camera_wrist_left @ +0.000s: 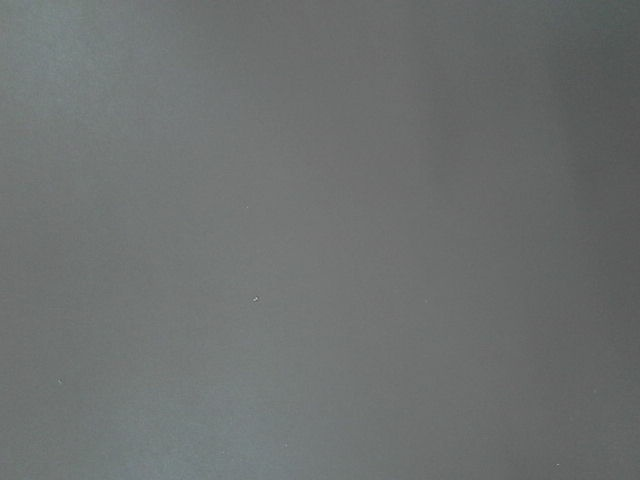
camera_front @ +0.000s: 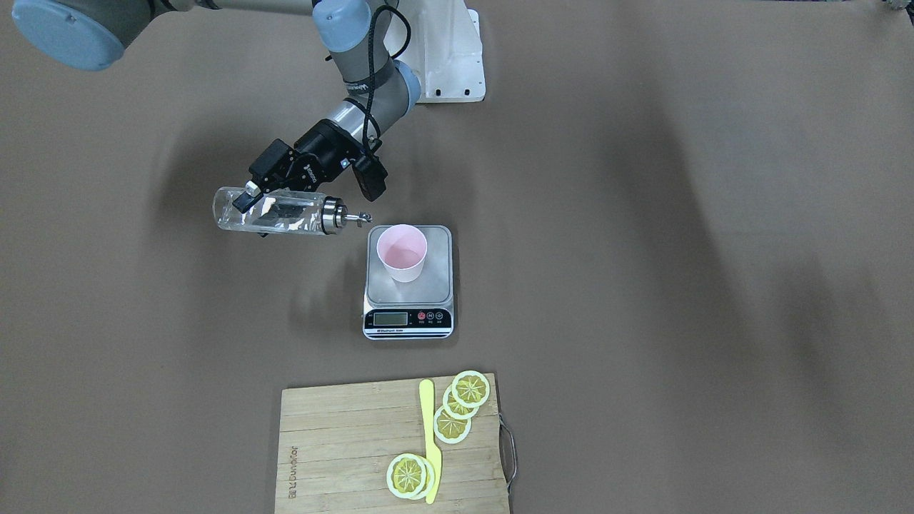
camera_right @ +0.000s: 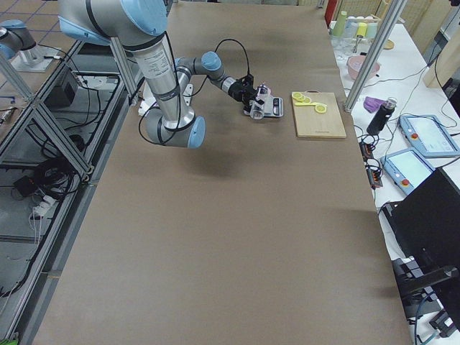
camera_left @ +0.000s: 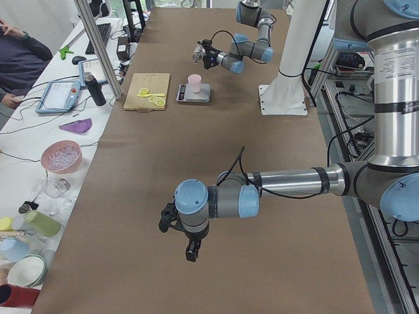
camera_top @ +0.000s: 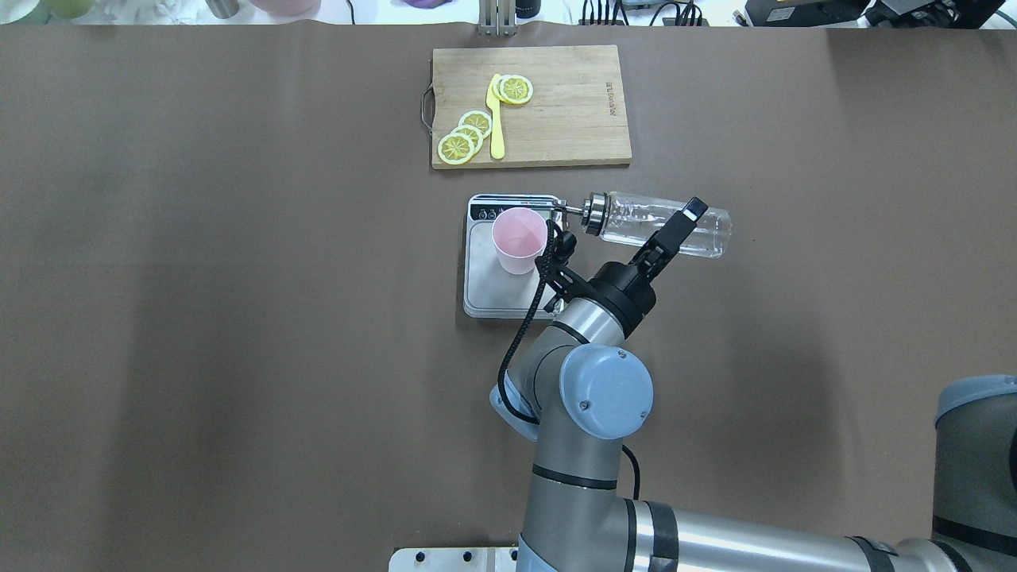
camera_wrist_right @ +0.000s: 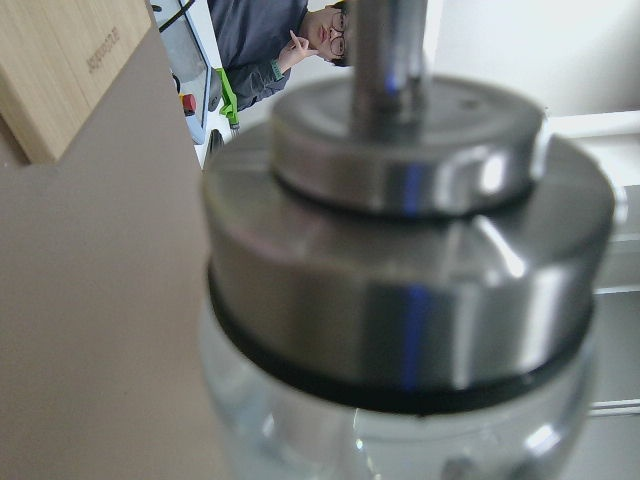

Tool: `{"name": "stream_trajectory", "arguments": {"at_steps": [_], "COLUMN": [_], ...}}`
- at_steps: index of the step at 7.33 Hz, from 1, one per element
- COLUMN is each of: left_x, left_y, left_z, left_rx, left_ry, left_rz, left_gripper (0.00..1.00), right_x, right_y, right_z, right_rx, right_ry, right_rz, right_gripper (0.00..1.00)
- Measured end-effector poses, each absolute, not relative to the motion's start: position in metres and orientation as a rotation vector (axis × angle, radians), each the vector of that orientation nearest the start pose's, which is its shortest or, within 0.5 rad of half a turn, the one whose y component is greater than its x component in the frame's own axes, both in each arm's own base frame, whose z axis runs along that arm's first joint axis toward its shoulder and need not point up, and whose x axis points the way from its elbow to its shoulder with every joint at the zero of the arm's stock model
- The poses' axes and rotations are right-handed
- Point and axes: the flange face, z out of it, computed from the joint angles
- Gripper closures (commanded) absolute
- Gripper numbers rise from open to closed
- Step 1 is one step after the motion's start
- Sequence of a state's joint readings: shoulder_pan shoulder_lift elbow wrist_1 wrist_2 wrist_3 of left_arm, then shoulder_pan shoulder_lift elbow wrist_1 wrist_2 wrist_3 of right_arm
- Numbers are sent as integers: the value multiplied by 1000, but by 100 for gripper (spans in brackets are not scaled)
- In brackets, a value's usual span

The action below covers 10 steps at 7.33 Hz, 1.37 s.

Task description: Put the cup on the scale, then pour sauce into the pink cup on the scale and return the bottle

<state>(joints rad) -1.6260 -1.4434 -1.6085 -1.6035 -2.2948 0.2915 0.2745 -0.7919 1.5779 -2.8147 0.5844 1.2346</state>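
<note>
The pale pink cup (camera_front: 402, 252) (camera_top: 519, 240) stands upright on the steel platform of the scale (camera_front: 408, 285) (camera_top: 496, 290). My right gripper (camera_front: 258, 202) (camera_top: 674, 230) is shut on the clear glass bottle (camera_front: 275, 212) (camera_top: 663, 225), holding it about level above the table. Its silver spout (camera_front: 355, 216) points at the cup, the tip just short of the rim. No stream of sauce shows. The right wrist view is filled by the bottle's metal cap (camera_wrist_right: 400, 250). My left gripper (camera_left: 190, 247) hangs over bare table far from the scale; I cannot tell if it is open.
A wooden cutting board (camera_front: 335, 442) (camera_top: 572, 119) lies beyond the scale, carrying lemon slices (camera_front: 470, 389) and a yellow knife (camera_front: 429, 435). A side table with bowls, cups and controllers (camera_left: 62, 157) runs along the far edge, with a person seated there (camera_left: 19, 59).
</note>
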Motion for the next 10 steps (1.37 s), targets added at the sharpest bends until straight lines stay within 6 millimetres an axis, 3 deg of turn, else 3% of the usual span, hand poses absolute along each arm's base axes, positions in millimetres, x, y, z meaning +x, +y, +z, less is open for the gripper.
{"name": "stream_trajectory", "arguments": {"at_steps": [6, 10], "left_x": [-91, -91], "left_y": [-426, -426], "left_z": [705, 705], "left_rx": [61, 61], "left_ry": [727, 727], "left_rz": [201, 202], "left_gripper": [2, 2], "right_x": [-579, -576], "right_y": [-386, -385], "right_z": [269, 273], "right_rx": [775, 753], "right_ry": [760, 818], "right_rz": [-305, -315], "right_gripper": [100, 100]}}
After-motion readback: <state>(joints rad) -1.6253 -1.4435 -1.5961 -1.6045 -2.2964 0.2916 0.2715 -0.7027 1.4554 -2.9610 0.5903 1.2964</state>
